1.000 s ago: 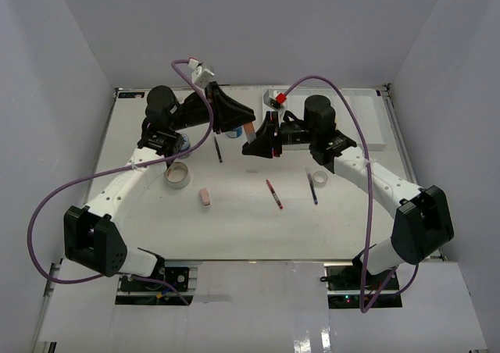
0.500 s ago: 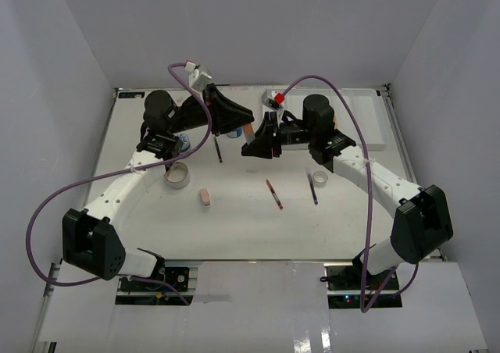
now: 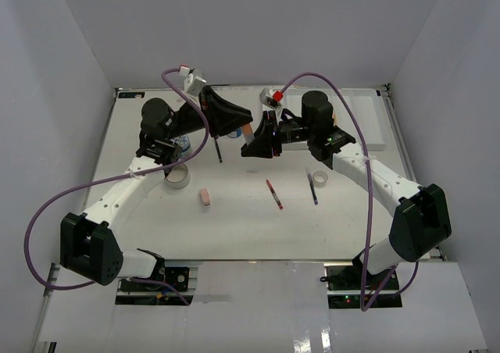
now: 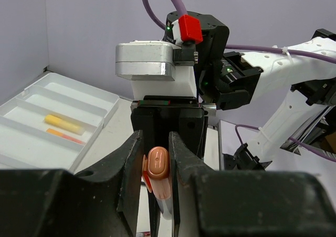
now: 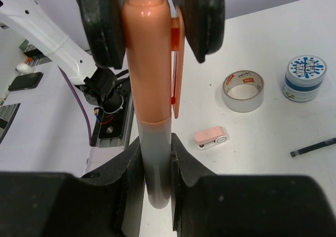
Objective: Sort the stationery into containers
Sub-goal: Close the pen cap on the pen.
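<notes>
An orange-capped marker (image 3: 248, 133) with a grey body hangs in the air between both grippers over the far middle of the table. My left gripper (image 3: 243, 126) is shut on its orange cap (image 4: 157, 165). My right gripper (image 3: 255, 144) is shut on its grey body (image 5: 156, 166). The white divided tray (image 3: 369, 120) lies at the far right; in the left wrist view the tray (image 4: 21, 142) holds a yellow marker (image 4: 65, 123) and a thin orange item (image 4: 65, 136).
On the table lie a tape roll (image 3: 176, 176), a blue-lidded jar (image 3: 181, 143), a pink eraser (image 3: 205, 197), a red pen (image 3: 274, 194), two black pens (image 3: 312, 189) (image 3: 219, 150) and a small tape roll (image 3: 319, 178).
The left arm's wrist and elbow have shifted a little to the left. The marker stays held between both grippers at the same spot.
</notes>
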`<state>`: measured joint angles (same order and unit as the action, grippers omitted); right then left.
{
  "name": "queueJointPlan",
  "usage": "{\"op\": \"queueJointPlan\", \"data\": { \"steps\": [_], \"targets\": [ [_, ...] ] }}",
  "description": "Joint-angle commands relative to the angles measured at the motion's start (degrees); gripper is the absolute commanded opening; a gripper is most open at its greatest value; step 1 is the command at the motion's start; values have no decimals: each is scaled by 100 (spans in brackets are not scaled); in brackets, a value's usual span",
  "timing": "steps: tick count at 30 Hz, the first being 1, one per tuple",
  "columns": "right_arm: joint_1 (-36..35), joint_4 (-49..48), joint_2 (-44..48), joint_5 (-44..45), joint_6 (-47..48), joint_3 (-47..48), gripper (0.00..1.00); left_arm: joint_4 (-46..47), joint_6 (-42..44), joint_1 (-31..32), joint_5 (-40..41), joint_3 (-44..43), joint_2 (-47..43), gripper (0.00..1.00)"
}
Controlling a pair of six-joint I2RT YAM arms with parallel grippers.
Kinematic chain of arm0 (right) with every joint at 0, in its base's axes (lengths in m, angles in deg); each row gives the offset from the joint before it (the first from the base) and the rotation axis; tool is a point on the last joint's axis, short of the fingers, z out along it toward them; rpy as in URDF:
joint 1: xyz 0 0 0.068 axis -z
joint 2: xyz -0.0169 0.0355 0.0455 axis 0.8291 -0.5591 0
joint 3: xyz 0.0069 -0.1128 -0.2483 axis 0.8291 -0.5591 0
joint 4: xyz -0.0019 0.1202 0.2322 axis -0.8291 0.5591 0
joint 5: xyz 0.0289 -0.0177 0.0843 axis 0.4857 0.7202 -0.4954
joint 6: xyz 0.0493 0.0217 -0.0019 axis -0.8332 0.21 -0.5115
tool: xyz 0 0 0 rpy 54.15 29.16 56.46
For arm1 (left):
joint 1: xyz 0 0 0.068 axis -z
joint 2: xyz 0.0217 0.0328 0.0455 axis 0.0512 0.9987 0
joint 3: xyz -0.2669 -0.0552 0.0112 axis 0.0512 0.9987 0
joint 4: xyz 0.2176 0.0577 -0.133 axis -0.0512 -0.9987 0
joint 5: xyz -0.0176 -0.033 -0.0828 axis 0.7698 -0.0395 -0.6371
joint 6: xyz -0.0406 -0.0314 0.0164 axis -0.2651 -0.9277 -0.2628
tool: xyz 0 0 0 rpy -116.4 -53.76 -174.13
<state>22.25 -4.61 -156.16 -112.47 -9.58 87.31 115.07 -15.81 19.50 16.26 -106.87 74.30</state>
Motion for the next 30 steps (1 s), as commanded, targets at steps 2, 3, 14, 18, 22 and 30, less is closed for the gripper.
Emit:
{"op": "queueJointPlan", "data": {
  "steps": [2, 3, 14, 18, 22, 30],
  "targets": [
    [141, -1046, 155, 133, -83, 702, 8, -409, -246, 235, -842, 457, 26, 0],
    [159, -1047, 156, 115, -83, 719, 8, -383, -290, 252, -886, 466, 44, 0],
    [282, -1187, 94, -69, -13, 930, 8, -690, -299, 384, -1220, 493, 149, 0],
    [291, -1231, 76, -69, -31, 1035, 8, -856, -194, 472, -1142, 510, 176, 0],
    [300, -1240, 68, -61, -22, 1150, 8, -1015, -123, 507, -1133, 440, 220, 0],
    [440, -1240, 103, -175, -4, 1282, 8, -2024, 516, 516, -1150, 256, 255, 0]
  ]
}}
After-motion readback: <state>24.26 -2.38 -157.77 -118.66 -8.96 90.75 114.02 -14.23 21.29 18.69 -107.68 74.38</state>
